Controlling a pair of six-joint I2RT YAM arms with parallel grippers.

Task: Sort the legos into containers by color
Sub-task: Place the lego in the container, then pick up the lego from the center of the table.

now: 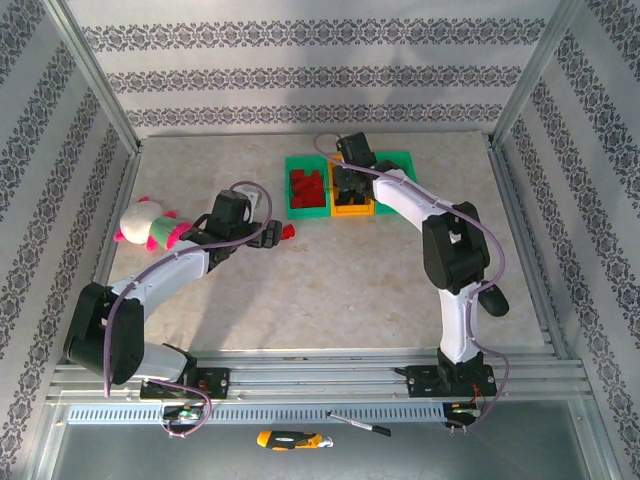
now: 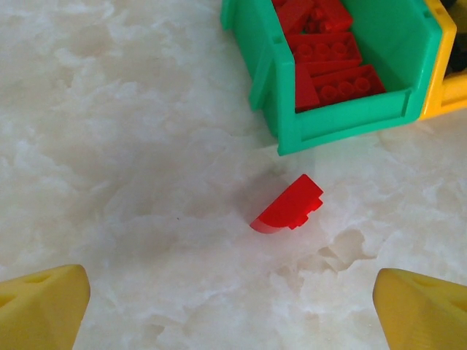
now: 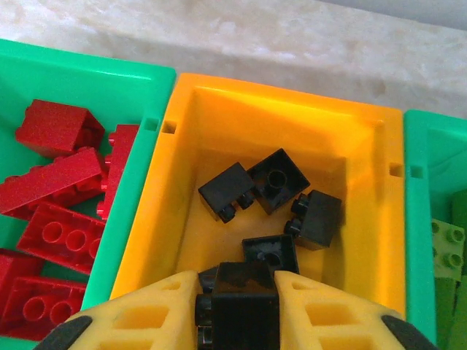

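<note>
From above, the left green bin (image 1: 289, 190) at the bench's (image 1: 350, 290) far edge holds red bricks. One loose red brick (image 1: 288, 232) lies just short of it, beside the left claw (image 1: 272, 234).

At the left wrist, that claw gapes, released, with the brick ahead of it untouched.

At the right wrist, the right claw (image 3: 244, 281) is clenched on a black brick (image 3: 244, 310) over the orange-yellow bin (image 3: 284, 109), which has black ones inside. I'd say these are the last two bricks.

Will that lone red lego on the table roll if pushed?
Probably rocks, not rolls: the red lego has one curved side, otherwise flat faces. It looks hard and glossy, so it may skid on the smooth table.
</note>
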